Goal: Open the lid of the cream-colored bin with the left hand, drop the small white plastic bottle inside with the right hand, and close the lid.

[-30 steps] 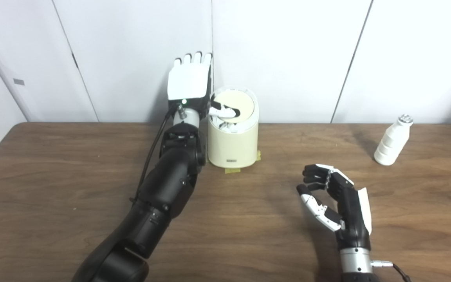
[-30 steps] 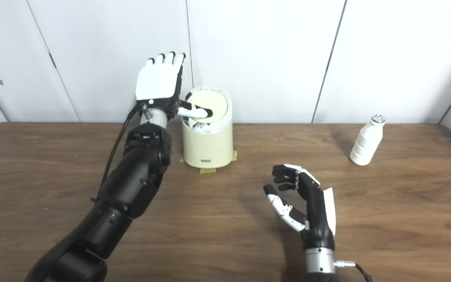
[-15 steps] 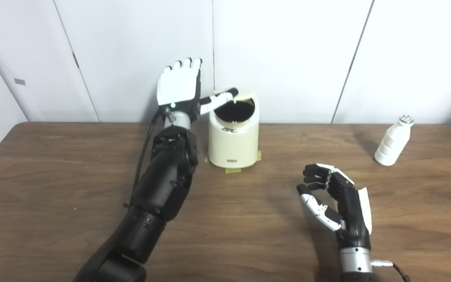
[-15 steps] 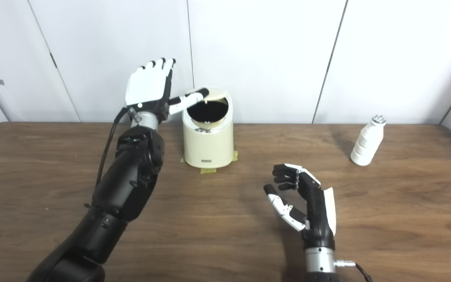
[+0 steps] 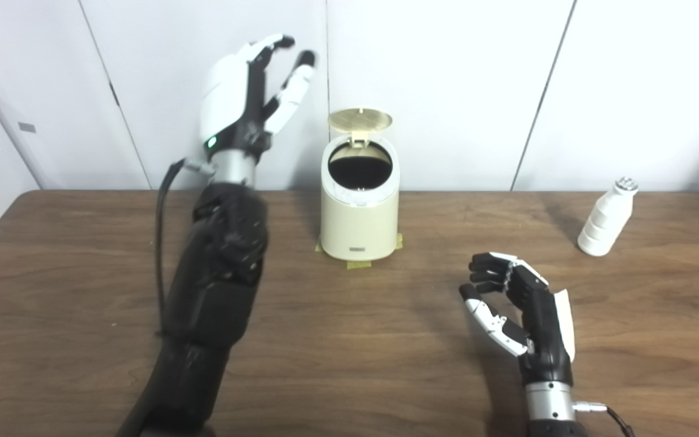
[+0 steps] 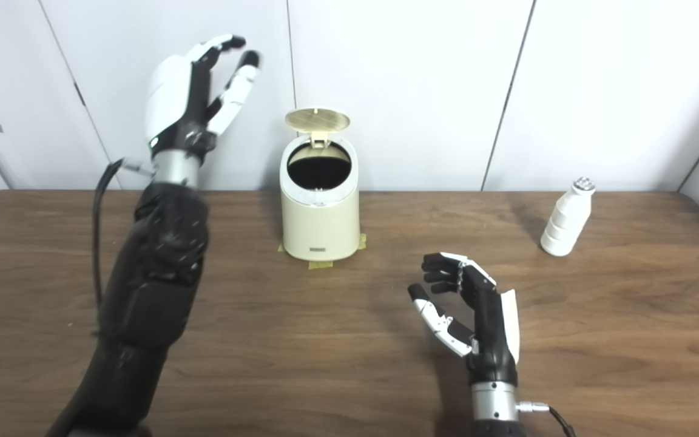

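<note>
The cream-colored bin (image 5: 358,224) stands at the back middle of the wooden table. Its round lid (image 5: 360,119) stands upright at the back and the dark opening (image 5: 360,172) is uncovered. My left hand (image 5: 246,97) is open and raised high to the left of the bin, apart from it. The small white plastic bottle (image 5: 607,217) stands upright at the back right of the table. My right hand (image 5: 522,309) is open and empty, fingers loosely curled, low over the table near the front right, well short of the bottle.
Yellow tape marks (image 5: 358,263) lie under the bin's base. White wall panels (image 5: 446,79) rise right behind the table's back edge. The table's left half (image 5: 64,285) holds only my left arm.
My left hand pushed the lid from nearly shut to fully upright, then let go and rose up and to the left. The right hand and the bottle have not moved.
</note>
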`<state>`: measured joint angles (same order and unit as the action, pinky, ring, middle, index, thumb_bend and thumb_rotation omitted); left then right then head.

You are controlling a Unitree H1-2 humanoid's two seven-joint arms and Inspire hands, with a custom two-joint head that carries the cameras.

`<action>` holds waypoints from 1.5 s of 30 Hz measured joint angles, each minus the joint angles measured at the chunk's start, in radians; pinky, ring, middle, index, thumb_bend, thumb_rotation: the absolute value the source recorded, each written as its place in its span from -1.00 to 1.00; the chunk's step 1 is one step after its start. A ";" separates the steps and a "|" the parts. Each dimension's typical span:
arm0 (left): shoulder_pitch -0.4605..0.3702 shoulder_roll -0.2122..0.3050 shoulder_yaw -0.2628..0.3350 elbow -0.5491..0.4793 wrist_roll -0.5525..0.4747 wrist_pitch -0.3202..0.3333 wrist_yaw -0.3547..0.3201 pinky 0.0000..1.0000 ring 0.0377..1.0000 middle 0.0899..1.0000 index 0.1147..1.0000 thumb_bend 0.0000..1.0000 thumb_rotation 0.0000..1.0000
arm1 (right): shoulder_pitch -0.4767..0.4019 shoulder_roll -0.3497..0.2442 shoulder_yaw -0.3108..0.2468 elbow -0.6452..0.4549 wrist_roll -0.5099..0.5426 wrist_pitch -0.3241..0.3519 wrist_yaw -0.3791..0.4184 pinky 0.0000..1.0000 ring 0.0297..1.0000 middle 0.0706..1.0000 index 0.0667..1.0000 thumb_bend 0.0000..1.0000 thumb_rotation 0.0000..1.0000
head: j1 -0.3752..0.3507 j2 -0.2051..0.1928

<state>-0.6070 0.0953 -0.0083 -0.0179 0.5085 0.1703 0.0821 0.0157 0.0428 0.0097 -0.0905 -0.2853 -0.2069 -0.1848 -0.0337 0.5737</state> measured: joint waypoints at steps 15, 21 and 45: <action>0.247 -0.011 0.100 -0.257 -0.348 -0.038 -0.043 0.25 0.40 0.37 0.32 -0.52 0.11 | -0.004 -0.001 -0.001 0.004 0.000 0.000 -0.002 0.04 0.16 0.18 0.17 -0.49 -0.62 | 0.003 0.000; 0.372 -0.041 0.102 -0.310 -0.351 -0.074 -0.014 0.25 0.39 0.35 0.28 -0.52 0.01 | -0.004 -0.003 -0.001 0.004 0.010 0.000 -0.001 0.06 0.18 0.19 0.18 -0.49 -0.58 | -0.002 0.002; 0.658 -0.151 0.093 -0.274 -0.455 -0.197 0.019 0.29 0.44 0.42 0.37 -0.53 0.00 | -0.004 -0.029 -0.002 0.001 0.007 0.002 0.006 0.06 0.19 0.18 0.19 -0.50 -0.52 | 0.008 0.012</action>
<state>0.0506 -0.0561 0.0844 -0.2922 0.0539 -0.0266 0.1013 0.0118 0.0137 0.0082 -0.0892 -0.2785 -0.2054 -0.1788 -0.0261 0.5859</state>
